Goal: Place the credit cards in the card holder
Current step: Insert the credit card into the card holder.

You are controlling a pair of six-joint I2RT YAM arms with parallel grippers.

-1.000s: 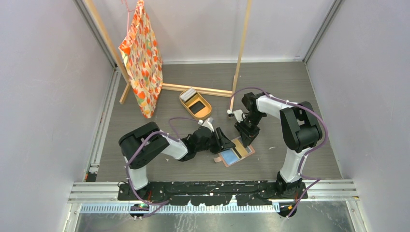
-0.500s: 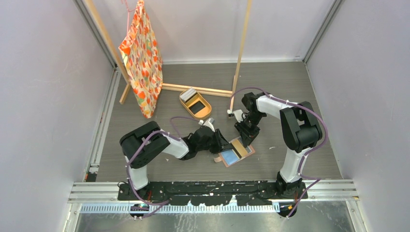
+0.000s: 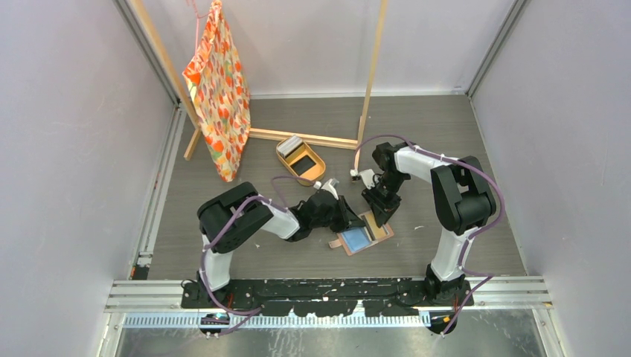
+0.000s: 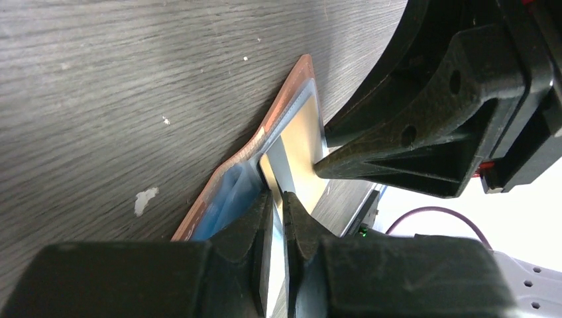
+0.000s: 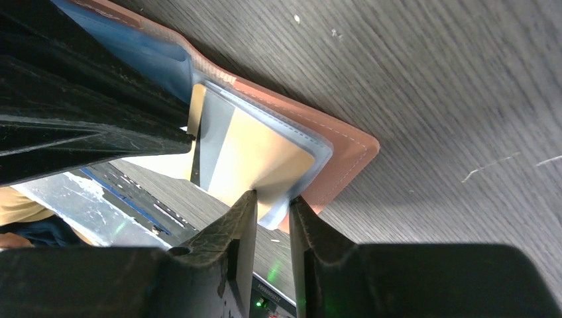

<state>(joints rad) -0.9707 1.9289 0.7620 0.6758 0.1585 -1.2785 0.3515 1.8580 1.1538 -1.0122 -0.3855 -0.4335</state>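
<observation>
My left gripper (image 4: 275, 202) has its fingers almost together, pinched on the edge of a tan card (image 5: 265, 156) with a grey stripe. This card sits partly in a clear pocket (image 5: 317, 150) of the open card holder (image 5: 344, 156). My right gripper (image 5: 268, 202) is partly open around the rim of that pocket. The holder lies on the grey table (image 3: 446, 134) between my arms, with an empty blue pocket (image 3: 356, 239) in its other half. Only the top view shows the oval tray (image 3: 320, 175), well apart, with more cards (image 3: 292, 144).
</observation>
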